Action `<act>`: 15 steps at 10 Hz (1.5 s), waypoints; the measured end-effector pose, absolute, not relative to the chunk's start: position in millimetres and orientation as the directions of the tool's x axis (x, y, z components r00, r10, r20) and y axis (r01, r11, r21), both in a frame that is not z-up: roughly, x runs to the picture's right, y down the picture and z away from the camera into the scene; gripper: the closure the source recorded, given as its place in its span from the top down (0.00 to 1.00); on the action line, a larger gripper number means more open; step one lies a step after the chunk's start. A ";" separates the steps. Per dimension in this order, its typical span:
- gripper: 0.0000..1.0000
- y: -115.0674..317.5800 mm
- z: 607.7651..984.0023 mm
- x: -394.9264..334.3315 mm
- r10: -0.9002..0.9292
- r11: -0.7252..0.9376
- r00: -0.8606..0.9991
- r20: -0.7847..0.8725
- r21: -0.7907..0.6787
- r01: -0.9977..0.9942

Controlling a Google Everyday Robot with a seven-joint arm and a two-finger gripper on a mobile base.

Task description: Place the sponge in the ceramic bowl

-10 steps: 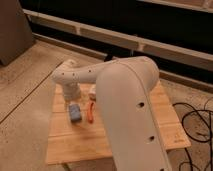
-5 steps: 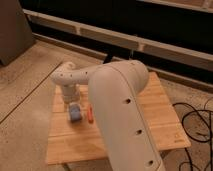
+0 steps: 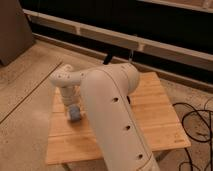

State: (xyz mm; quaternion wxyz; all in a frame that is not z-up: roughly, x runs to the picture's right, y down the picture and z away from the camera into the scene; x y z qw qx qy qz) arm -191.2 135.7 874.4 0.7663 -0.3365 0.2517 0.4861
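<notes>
The sponge [image 3: 75,114] is a small blue-grey block lying on the left part of the wooden table [image 3: 155,115]. My gripper [image 3: 70,103] points down right above it, at the end of the white arm [image 3: 112,115] that bends across the middle of the view. The gripper is still open and does not hold the sponge; whether it touches it cannot be made out. The ceramic bowl is hidden or out of view; the thick arm covers much of the tabletop.
Black cables [image 3: 197,120] lie on the floor to the right of the table. Speckled floor [image 3: 30,75] surrounds the table on the left. A dark wall with a pale ledge [image 3: 150,45] runs along the back.
The arm has swung further over the table and now hides the orange stick that showed beside the sponge. The gripper stays over the sponge at the table's left.
</notes>
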 end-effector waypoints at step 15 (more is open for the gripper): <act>0.00 -45.9 712.4 -110.9 0.904 0.335 0.283 -0.321 0.120 -0.934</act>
